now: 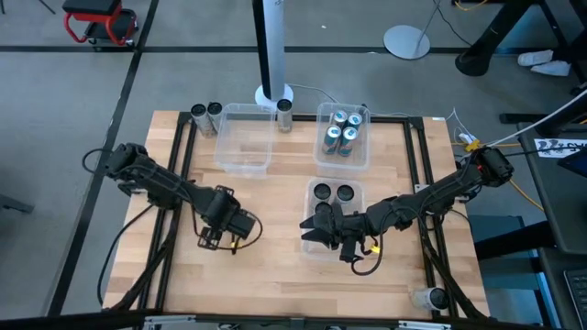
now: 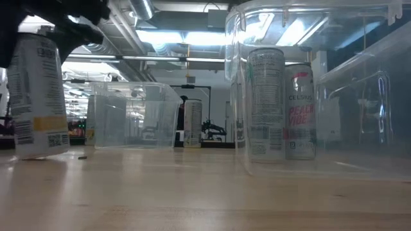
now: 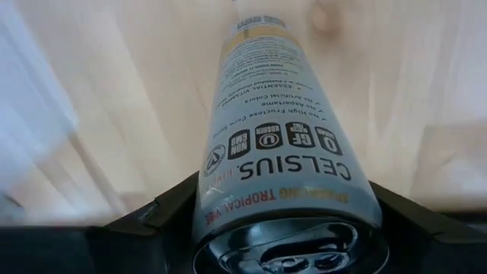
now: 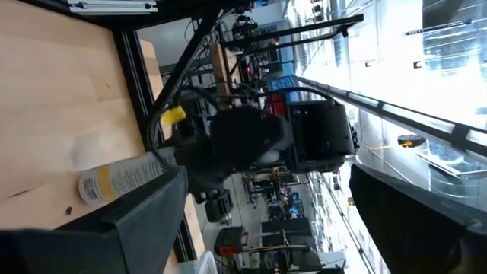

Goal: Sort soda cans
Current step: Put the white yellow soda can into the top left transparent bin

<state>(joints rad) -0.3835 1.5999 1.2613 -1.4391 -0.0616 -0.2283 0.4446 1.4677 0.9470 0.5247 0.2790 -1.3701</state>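
We see a silver Celsius can (image 3: 281,144) clamped between the fingers of the left gripper (image 1: 223,226), which closes on its upper body near the top, the can standing upright on the bare wooden table (image 1: 275,284) in the low view; other cans sit in clear bins beyond it, four blue-and-silver ones (image 1: 341,132) in the far bin (image 1: 323,154) and three dark ones (image 1: 333,192) in the near bin (image 1: 313,248). The right gripper (image 1: 314,228) hovers at that near bin, across from the left gripper, its fingers spread apart and holding nothing.

You've got three clear bins (image 1: 244,158) on the table. I count four blue-and-silver cans (image 1: 341,134), three dark cans (image 1: 332,192) and three loose silver ones (image 1: 206,117).
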